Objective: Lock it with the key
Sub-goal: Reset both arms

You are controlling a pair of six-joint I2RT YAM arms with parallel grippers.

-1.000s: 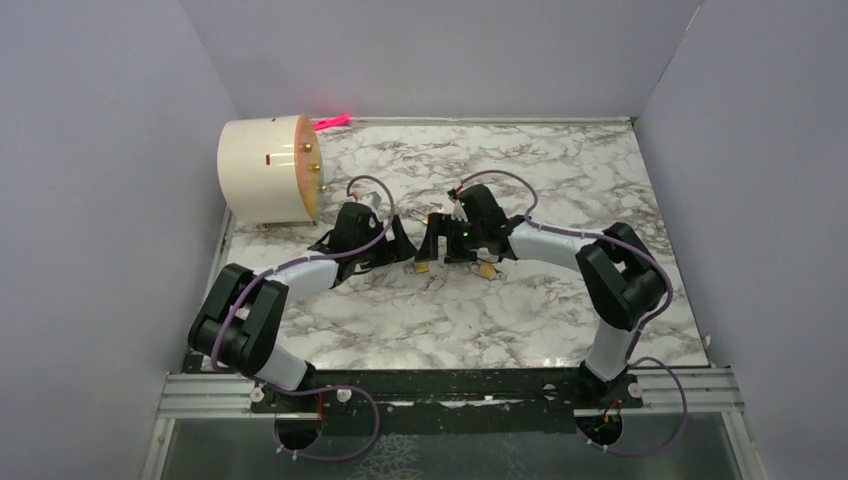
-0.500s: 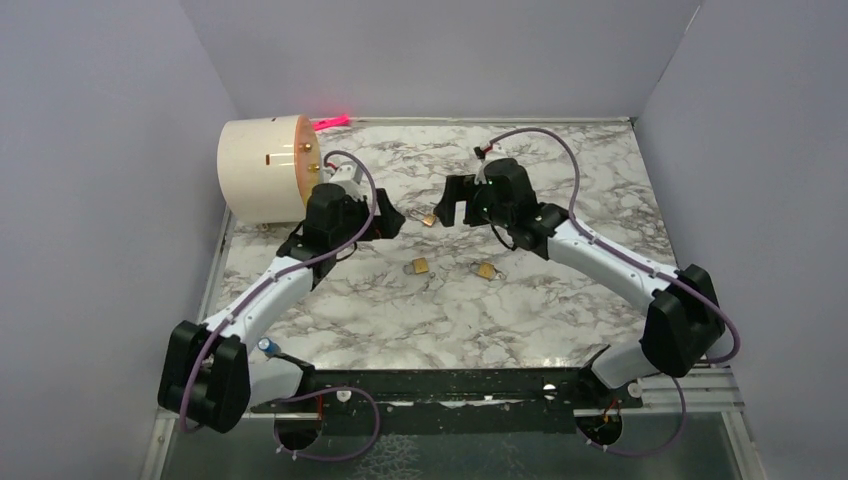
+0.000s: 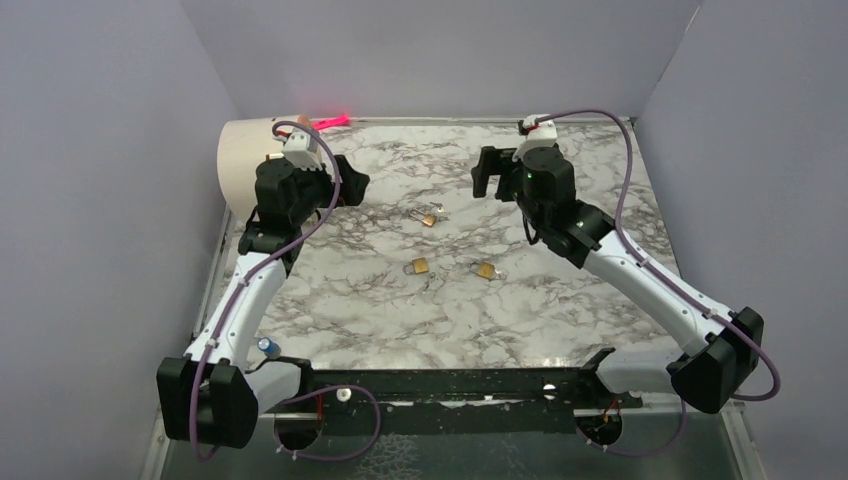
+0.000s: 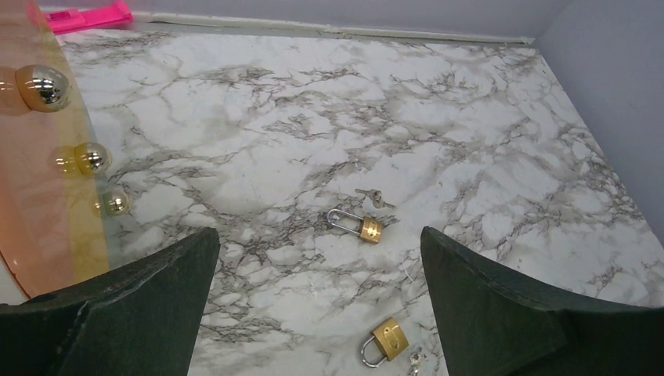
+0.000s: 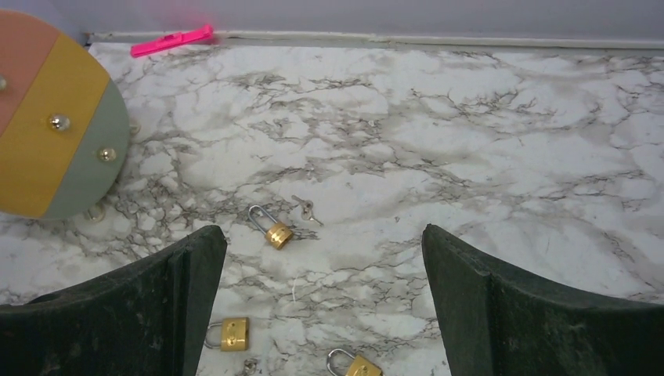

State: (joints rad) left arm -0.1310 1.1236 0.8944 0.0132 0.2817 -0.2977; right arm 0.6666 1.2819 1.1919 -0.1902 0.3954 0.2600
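The left hand (image 3: 348,186) and the right hand (image 3: 487,172) are held wide and empty, to either side of the far padlock (image 3: 428,219). The key (image 4: 374,196) is seen on the table (image 3: 560,300) just beside that padlock. A second padlock (image 3: 420,266) and a third padlock (image 3: 485,270) lie nearer the arm bases than it.

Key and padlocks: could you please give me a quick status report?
Left gripper open, empty. Right gripper open, empty. Key lying on table beside farthest padlock, untouched. Nothing blocking it.

Jaws wide apart; key (image 5: 306,208) just R of far padlock (image 5: 278,234), w/ L padlock (image 5: 232,334) & R padlock (image 5: 356,365) nearer.
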